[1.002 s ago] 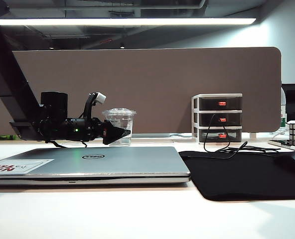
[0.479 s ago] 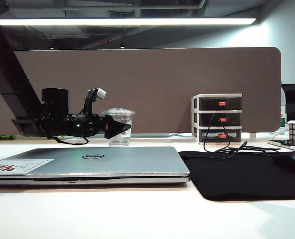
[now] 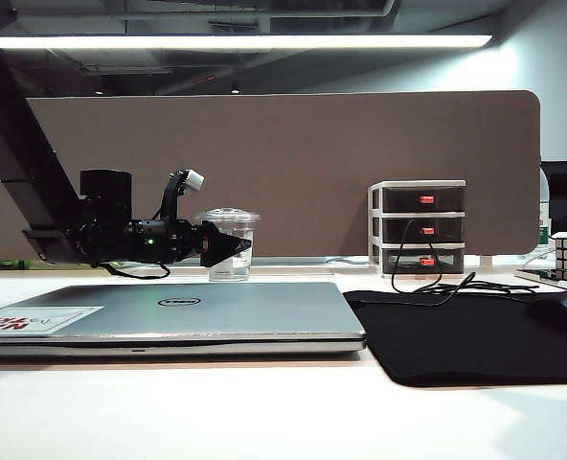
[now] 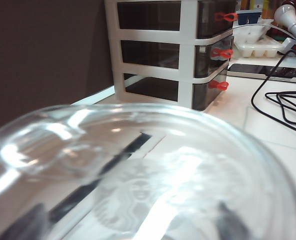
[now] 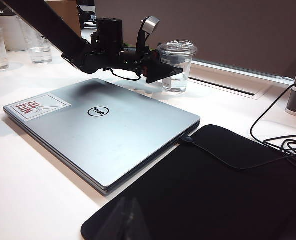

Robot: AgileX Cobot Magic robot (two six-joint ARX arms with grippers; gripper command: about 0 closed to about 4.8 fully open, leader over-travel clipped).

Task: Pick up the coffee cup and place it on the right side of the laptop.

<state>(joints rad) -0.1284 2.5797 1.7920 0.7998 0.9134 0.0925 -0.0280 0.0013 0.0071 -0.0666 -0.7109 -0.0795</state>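
**A:** Where does the clear plastic coffee cup with the domed lid (image 3: 230,243) stand relative to the left pincer (image 3: 234,251)?

**B:** Upright on the white surface (image 3: 264,412), behind the far edge of the closed silver-grey laptop (image 3: 169,309). The left arm reaches in level from the left of the exterior view, and its black fingertips (image 5: 171,70) overlap the cup's wall just under the lid. In the left wrist view the cup's lid (image 4: 138,175) fills the lower half of the picture, very close to the lens, so the cup lies straight ahead of the pincer and between its fingers.

**B:** The cup's long axis is vertical and the pincer's approach is horizontal, so the fingers meet the wall side-on.

**A:** How wide is the left pincer?

**B:** Wide, spanning the cup. Whether the fingers already press the wall cannot be told from these views (the cup's base rests on the surface, so it is not lifted).

**A:** And the right pincer?

**B:** Only a dark blurred shape (image 5: 123,220) shows at the edge of its own wrist view, above the black mat (image 5: 213,190); it is shut, holding nothing. It is well apart from the cup, so the left arm is clearly the nearer.

**A:** The destination?

**B:** Right of the laptop, where the mat lies.
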